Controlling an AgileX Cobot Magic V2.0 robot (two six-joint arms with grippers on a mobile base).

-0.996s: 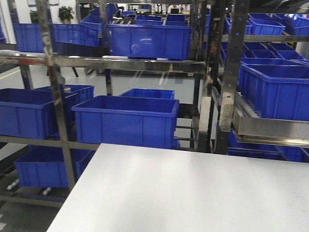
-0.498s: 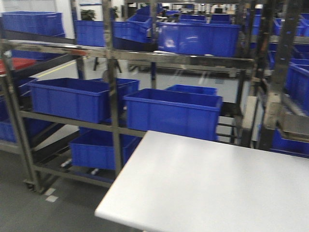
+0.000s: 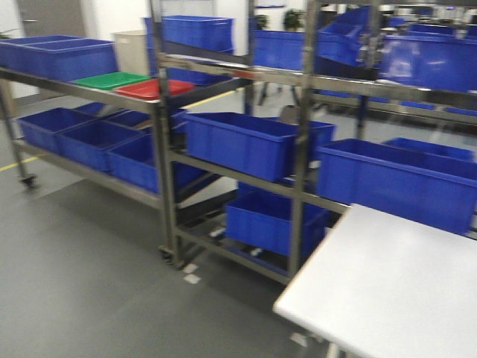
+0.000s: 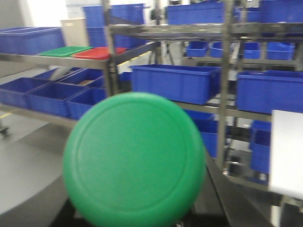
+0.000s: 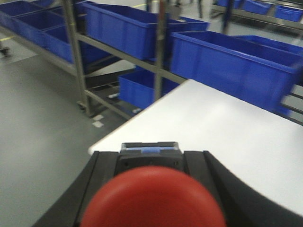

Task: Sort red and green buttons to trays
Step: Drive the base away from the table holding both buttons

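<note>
While your left end effector (image 4: 133,215) grips green button (image 4: 134,161) and right end effector (image 5: 150,156) red button (image 5: 154,201), green tray (image 3: 112,80) and red tray (image 3: 153,89) sit far left

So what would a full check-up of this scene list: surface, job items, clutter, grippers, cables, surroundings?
surface: white table, bare where seen.
job's things: green tray and red tray side by side on a rack's top shelf; green button and red button close up at the wrist cameras.
clutter: nothing seen.
grippers: right gripper has dark fingers flanking the red button's body; left gripper is mostly hidden behind the green cap and seems to hold it.
cables: nothing seen.
surroundings: steel racks with blue crates, a cream tub, grey floor.
</note>
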